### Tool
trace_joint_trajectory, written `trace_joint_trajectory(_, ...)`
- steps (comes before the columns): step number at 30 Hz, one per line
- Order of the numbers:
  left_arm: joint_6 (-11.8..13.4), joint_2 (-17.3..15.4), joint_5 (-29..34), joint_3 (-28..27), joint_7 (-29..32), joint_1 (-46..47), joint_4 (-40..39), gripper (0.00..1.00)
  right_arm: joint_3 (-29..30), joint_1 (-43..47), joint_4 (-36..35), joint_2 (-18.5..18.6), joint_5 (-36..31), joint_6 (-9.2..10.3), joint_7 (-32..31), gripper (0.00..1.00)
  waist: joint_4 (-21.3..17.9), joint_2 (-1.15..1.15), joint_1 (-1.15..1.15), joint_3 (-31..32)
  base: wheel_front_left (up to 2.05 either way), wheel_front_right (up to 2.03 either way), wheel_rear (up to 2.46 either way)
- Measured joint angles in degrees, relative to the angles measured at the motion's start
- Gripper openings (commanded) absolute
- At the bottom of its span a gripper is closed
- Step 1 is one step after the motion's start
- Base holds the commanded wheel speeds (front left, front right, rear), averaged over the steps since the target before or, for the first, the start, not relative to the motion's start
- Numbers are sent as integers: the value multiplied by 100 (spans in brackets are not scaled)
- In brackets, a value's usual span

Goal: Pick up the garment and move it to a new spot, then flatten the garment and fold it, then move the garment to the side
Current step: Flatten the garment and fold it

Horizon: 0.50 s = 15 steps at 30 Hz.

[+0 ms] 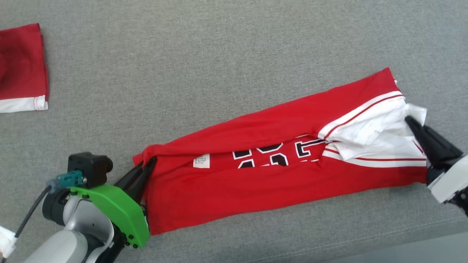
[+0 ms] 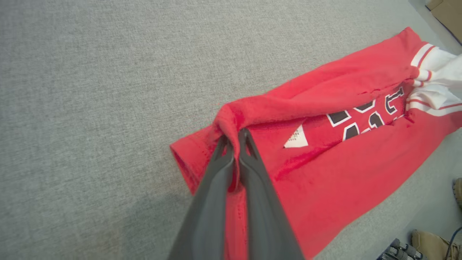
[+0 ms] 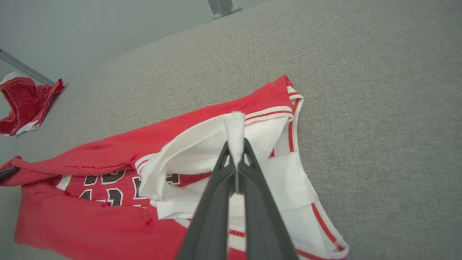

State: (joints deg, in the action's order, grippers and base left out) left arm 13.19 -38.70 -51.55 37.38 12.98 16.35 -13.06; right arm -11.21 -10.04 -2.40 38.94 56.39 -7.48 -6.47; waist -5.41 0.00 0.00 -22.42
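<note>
Evidently mid-fold, I had the garment (image 1: pixel 278 182) on the bench (image 1: pixel 219 54), well apart from the spare red cloth (image 1: pixel 22 65), with the left end effector (image 1: pixel 148 162) pinching its end nearest that cloth and the right end effector (image 1: pixel 407 118) pinching the farthest; next, I judged, both should lay their edge over evenly.

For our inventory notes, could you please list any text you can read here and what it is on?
Black lettering on the red jersey: half hidden under a fold, not readable.
Small white label on the jersey: print too small to read.
</note>
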Motion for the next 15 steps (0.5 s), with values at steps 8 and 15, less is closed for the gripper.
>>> trace_joint_trajectory(8, -8, -7, 111, 58, -396, -379, 194, 0, 66, 442, -45, -389, -164, 0, -142, 0, -100, 0, 0, 144, 0, 0, 0)
trace_joint_trajectory(15, 1, -3, 75, -15, -548, -476, 233, 0, 274, 660, -256, -489, -216, -1, -368, 0, -77, 0, 0, 250, 0, 0, 0)
